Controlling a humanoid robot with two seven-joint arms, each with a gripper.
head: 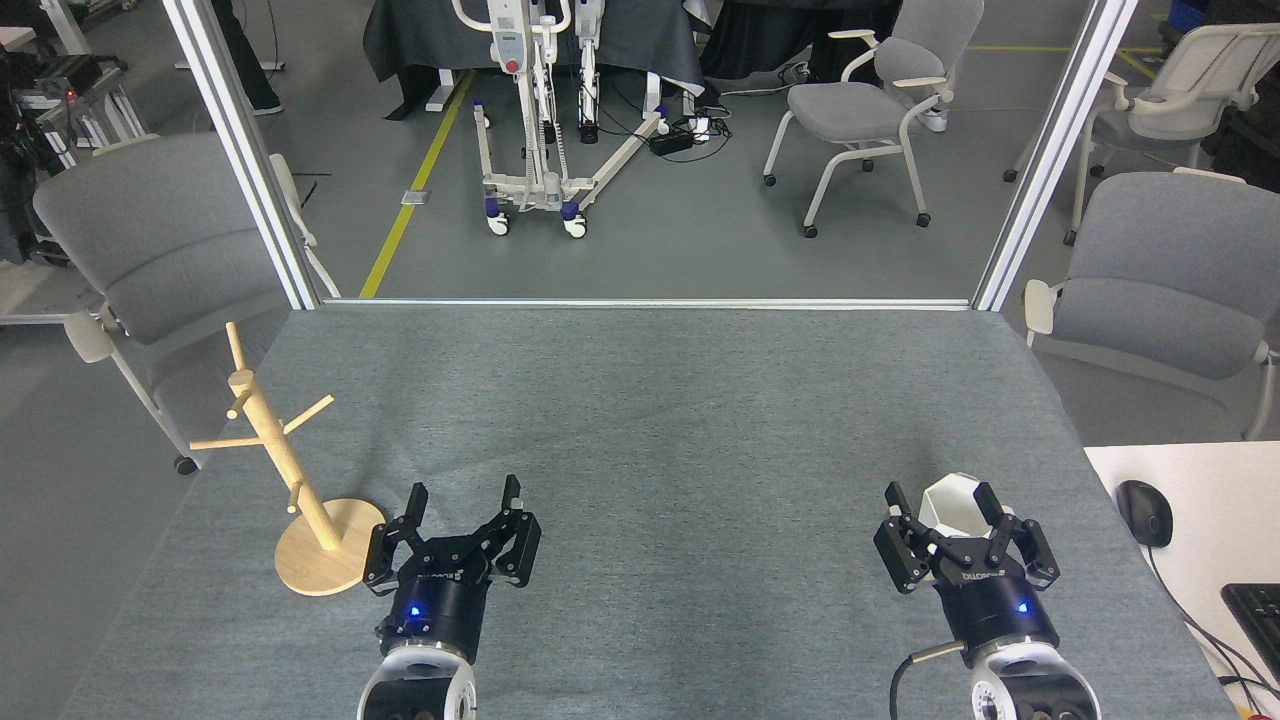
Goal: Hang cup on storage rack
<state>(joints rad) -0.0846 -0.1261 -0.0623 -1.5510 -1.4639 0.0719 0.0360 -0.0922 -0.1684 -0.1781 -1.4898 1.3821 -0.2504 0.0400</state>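
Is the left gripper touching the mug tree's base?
Apart. The head view shows the left gripper raised above the level of the mug tree's round base.

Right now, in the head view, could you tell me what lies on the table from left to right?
storage rack → left gripper → right gripper open in front of the cup

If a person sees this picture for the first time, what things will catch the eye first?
First, the two black hands low on the grey table: the right hand is open in front of the white cup, and the left hand is open and empty. Next, the wooden storage rack at the table's left edge, beside the left hand, with bare pegs.
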